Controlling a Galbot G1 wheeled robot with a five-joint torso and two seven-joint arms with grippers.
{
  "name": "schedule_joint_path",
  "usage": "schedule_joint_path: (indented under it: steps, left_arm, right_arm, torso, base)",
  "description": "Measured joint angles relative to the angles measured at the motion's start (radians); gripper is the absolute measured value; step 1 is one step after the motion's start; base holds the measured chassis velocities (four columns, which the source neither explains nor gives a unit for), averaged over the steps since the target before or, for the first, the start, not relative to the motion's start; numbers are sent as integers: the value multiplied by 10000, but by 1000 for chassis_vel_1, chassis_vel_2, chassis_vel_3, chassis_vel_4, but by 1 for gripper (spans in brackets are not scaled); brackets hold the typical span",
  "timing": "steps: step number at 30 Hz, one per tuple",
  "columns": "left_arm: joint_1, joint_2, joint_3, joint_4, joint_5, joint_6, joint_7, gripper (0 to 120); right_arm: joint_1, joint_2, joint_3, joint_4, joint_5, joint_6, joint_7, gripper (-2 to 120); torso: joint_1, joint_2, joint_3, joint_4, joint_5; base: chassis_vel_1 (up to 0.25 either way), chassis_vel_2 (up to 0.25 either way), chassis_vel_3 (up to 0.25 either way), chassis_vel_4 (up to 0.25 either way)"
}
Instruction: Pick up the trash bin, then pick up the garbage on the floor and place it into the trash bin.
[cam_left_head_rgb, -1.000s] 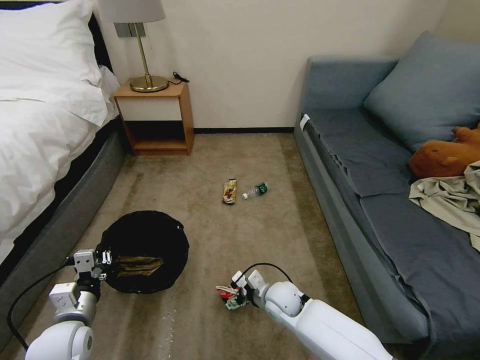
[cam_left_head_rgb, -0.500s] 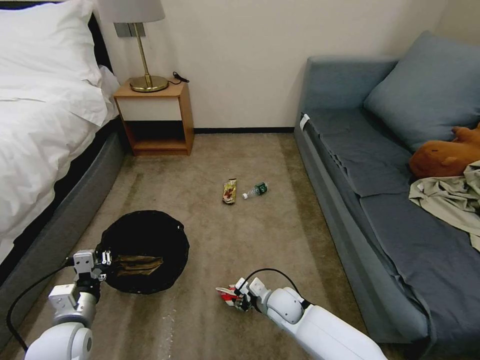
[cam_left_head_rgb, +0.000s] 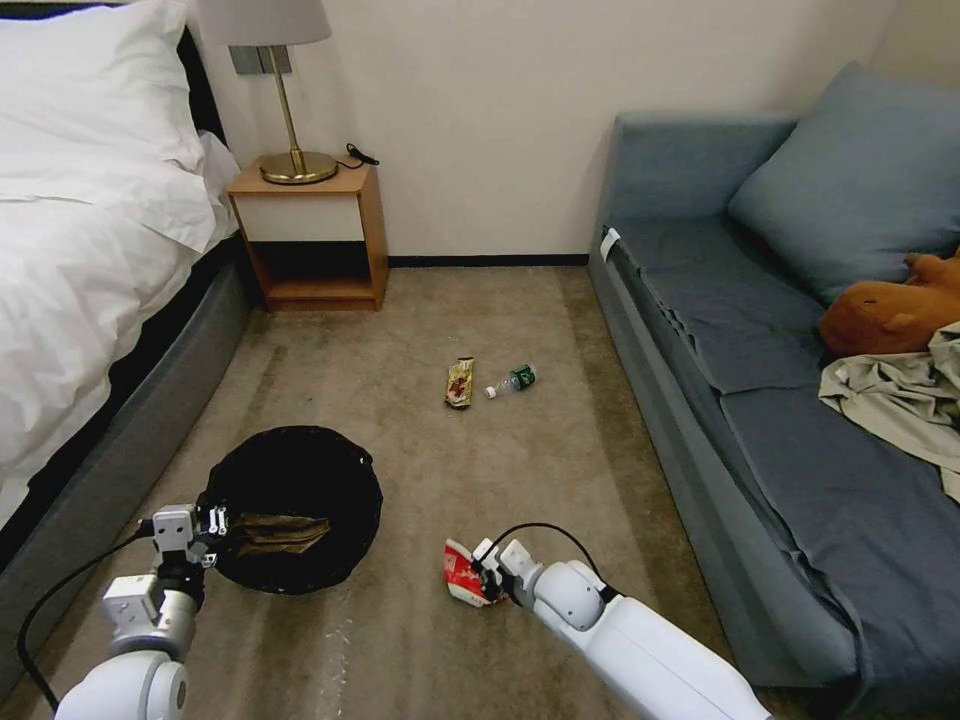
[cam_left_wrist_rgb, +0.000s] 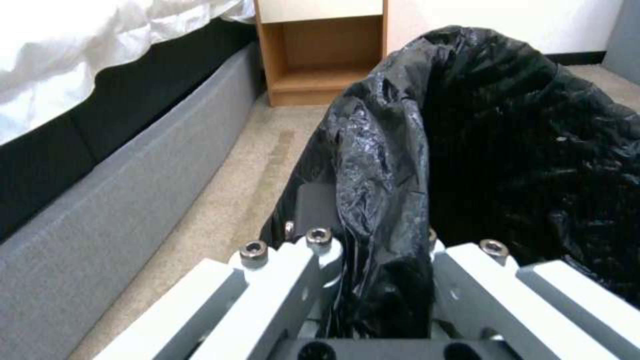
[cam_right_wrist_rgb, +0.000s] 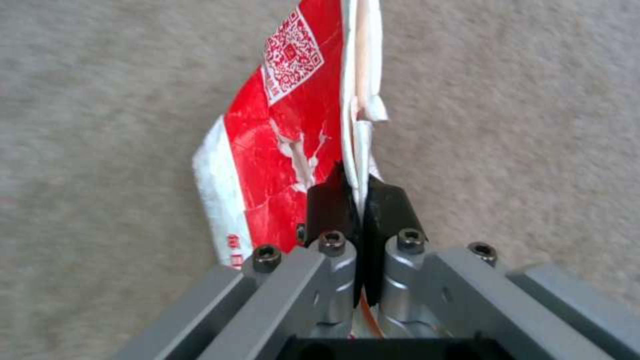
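Observation:
The trash bin (cam_left_head_rgb: 300, 470), lined with a black bag, is near the bed with a tan-brown scrap (cam_left_head_rgb: 283, 531) lying inside it. My left gripper (cam_left_head_rgb: 214, 522) is shut on the bin's left rim. In the left wrist view the gripper (cam_left_wrist_rgb: 383, 240) pinches the black bag (cam_left_wrist_rgb: 520, 135) at the rim. My right gripper (cam_left_head_rgb: 488, 581) is shut on the red-and-white carton (cam_left_head_rgb: 459, 574), low over the carpet. In the right wrist view the gripper (cam_right_wrist_rgb: 358, 197) clamps the carton's (cam_right_wrist_rgb: 277, 145) edge. A gold-brown snack wrapper (cam_left_head_rgb: 459, 383) and a small green-labelled bottle (cam_left_head_rgb: 513, 380) lie on the carpet farther ahead.
The bed (cam_left_head_rgb: 90, 300) runs along the left. A wooden nightstand (cam_left_head_rgb: 315, 235) with a brass lamp (cam_left_head_rgb: 290, 100) stands at the wall. The blue sofa (cam_left_head_rgb: 760, 400) lines the right, holding an orange-brown plush toy (cam_left_head_rgb: 890, 310) and a beige garment (cam_left_head_rgb: 900, 395).
My right gripper has turned with the carton, so its red face now shows more upright. The bin in my left gripper has shifted slightly.

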Motion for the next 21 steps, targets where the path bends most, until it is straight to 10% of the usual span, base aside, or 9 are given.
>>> schedule_joint_path:
  steps: [21]
  left_arm:
    - [12, -75, 46, 25, -2, -73, 17, 4]
  right_arm:
    - [1382, -164, 1807, 569, 470, 683, -195, 0]
  torso:
    - [0, -1, 1, 0, 0]
  base:
    - [0, 0, 0, 0]
